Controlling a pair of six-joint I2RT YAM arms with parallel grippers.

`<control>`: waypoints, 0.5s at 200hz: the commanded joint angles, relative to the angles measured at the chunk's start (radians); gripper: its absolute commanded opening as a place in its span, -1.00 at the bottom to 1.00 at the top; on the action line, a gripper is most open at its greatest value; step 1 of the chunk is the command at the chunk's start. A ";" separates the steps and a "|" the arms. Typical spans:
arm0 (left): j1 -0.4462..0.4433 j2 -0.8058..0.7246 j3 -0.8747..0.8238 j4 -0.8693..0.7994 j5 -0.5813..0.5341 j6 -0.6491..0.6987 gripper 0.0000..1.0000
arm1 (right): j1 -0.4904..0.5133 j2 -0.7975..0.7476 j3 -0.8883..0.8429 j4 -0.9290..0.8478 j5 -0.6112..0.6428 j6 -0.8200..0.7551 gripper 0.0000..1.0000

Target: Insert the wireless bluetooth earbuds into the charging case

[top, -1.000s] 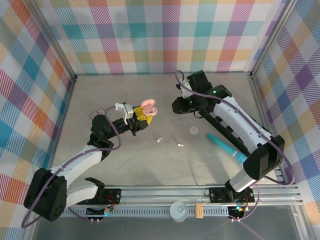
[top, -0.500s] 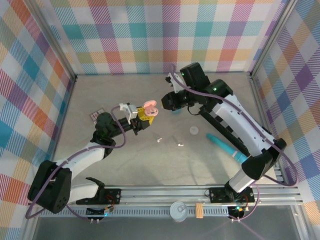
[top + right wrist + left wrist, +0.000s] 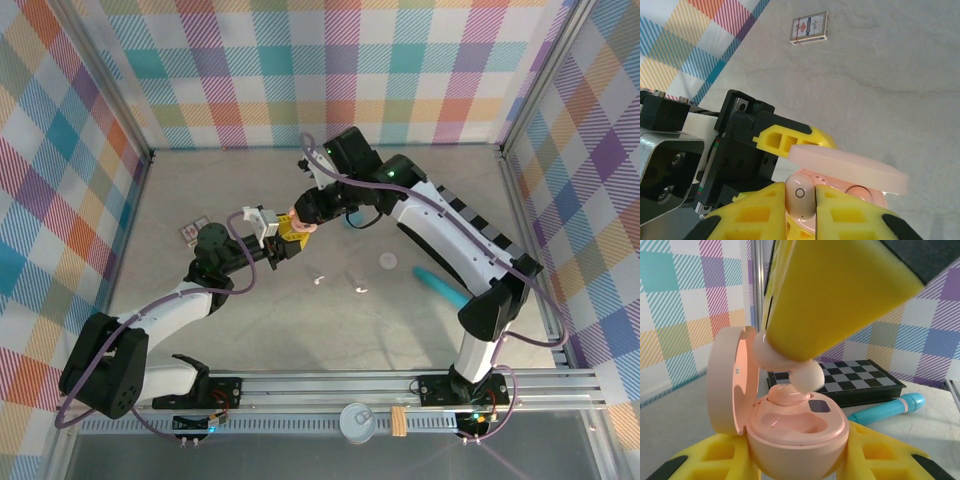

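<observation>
Your right jaws are clenched on a pink earbud (image 3: 800, 200), pinched upright between the yellow pads (image 3: 757, 212), with its rounded end just above the open charging case (image 3: 795, 440). Your left jaws are grasping that case from below and holding it up off the table (image 3: 250, 330), with its lid (image 3: 850, 167) hinged back to one side.

I judge the step in hand to be seating the bud. Line it over the empty well, come straight down, and let go only when it sits flush. The lid stands close beside your pads, so keep clear of it or you may knock the case askew in the left jaws. I cannot tell whether the other well is already filled.

Beyond the case, in the left wrist view, lie a flat chequered box (image 3: 840, 380) and a teal tube (image 3: 890, 409). Two small white earbuds (image 3: 318, 279) rest on the table, well apart from the case. A card pack (image 3: 809, 28) lies farther off; none of these blocks the descent.
</observation>
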 commanded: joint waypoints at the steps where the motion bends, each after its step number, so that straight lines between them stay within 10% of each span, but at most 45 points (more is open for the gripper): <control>1: 0.012 -0.004 0.018 0.046 -0.007 0.006 -0.52 | 0.007 0.013 0.028 -0.015 -0.003 -0.007 -0.64; 100: 0.012 -0.016 0.020 0.037 -0.031 -0.005 -0.52 | 0.009 0.029 0.004 -0.020 0.031 -0.018 -0.64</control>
